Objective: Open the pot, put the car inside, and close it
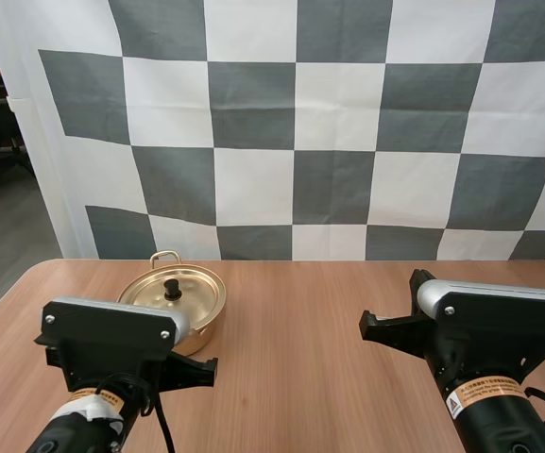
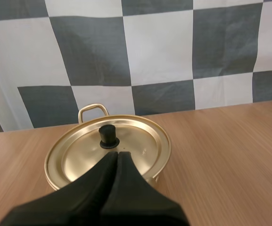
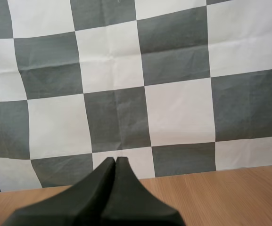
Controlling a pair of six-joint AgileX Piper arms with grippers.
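- While the lid (image 1: 192, 294) sits shut on the gold pot (image 1: 202, 332), the pot stands on the left part of the table (image 1: 300, 377), just ahead of my left arm.
- The lid's black knob (image 2: 109, 136) stands upright at its middle, and a loop handle (image 2: 93, 112) shows on the pot's far side.
- My left gripper (image 2: 117, 154) has its fingers pressed together into one dark wedge and holds nothing. Its tip points at the knob from the near side, over the lid's near part. It does not touch the lid.
- My right gripper (image 3: 115, 160) is likewise closed tight on nothing, over bare table on the right side, well apart from the pot.
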